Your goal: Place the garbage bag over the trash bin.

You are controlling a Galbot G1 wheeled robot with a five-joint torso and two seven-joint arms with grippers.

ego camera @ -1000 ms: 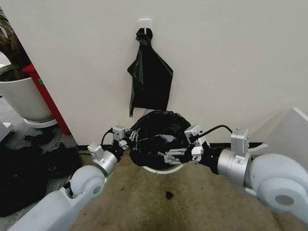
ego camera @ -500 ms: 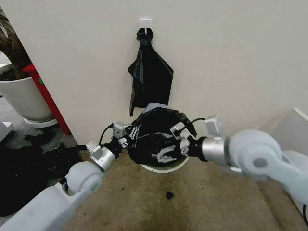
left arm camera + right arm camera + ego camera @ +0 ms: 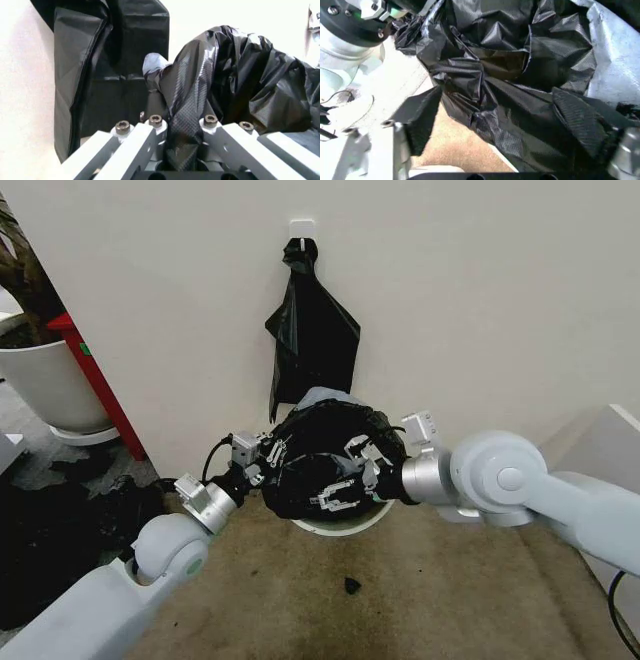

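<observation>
The glossy black garbage bag (image 3: 322, 462) bulges over the mouth of the white trash bin (image 3: 338, 529), of which a strip of front rim shows beneath it. My left gripper (image 3: 266, 457) is at the bag's left edge, shut on a fold of it; in the left wrist view the plastic (image 3: 186, 112) is pinched in that gripper (image 3: 181, 144). The right gripper (image 3: 344, 482) rests against the bag's front, open. In the right wrist view its pads (image 3: 422, 116) stand wide apart, with crumpled bag (image 3: 510, 75) between them.
A narrower black sack (image 3: 312, 330) hangs from a wall hook right above the bin. A white planter (image 3: 45, 385) and a red board (image 3: 98, 385) stand at the left, with black bundles (image 3: 60, 530) on the floor. A black scrap (image 3: 352, 585) lies on the carpet.
My right arm has swung in towards the left, bringing its gripper from the bag's right side onto the front. The left gripper has crept up with the bag's edge.
</observation>
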